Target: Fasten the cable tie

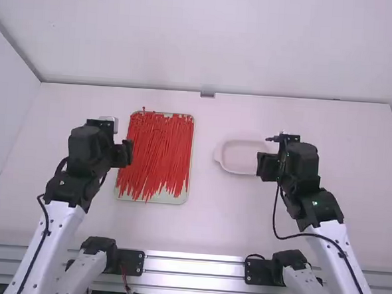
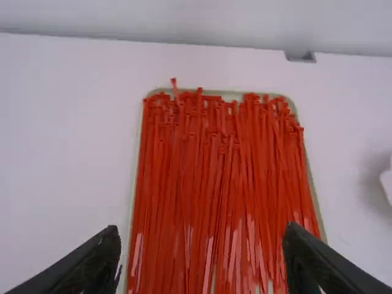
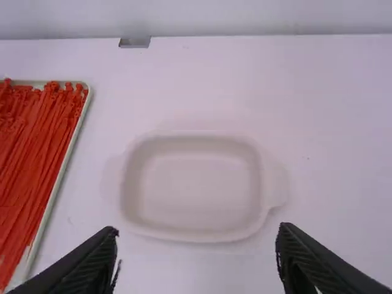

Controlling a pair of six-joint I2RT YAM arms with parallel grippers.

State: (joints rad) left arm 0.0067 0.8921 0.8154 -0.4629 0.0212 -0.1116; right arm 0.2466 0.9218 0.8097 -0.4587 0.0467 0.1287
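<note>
My left gripper [image 2: 202, 245] hangs with its fingers spread wide, gripping nothing. Ahead of and between them lies a heap of thin red plastic cable ties [image 2: 220, 177], loose and straight, on a pale rectangular tray with rounded corners [image 2: 136, 184]. My right gripper [image 3: 196, 242] is spread wide too. A white rounded-rectangle dish with small side handles [image 3: 196, 184] sits just ahead of its fingers, apart from the tray.

The white table [image 1: 245, 220] carries 2 things, side by side and apart: a pale rectangular tray [image 1: 177, 200] with rounded corners on its left half, and a white oblong dish [image 1: 230, 156] with small handles, near the middle.
</note>
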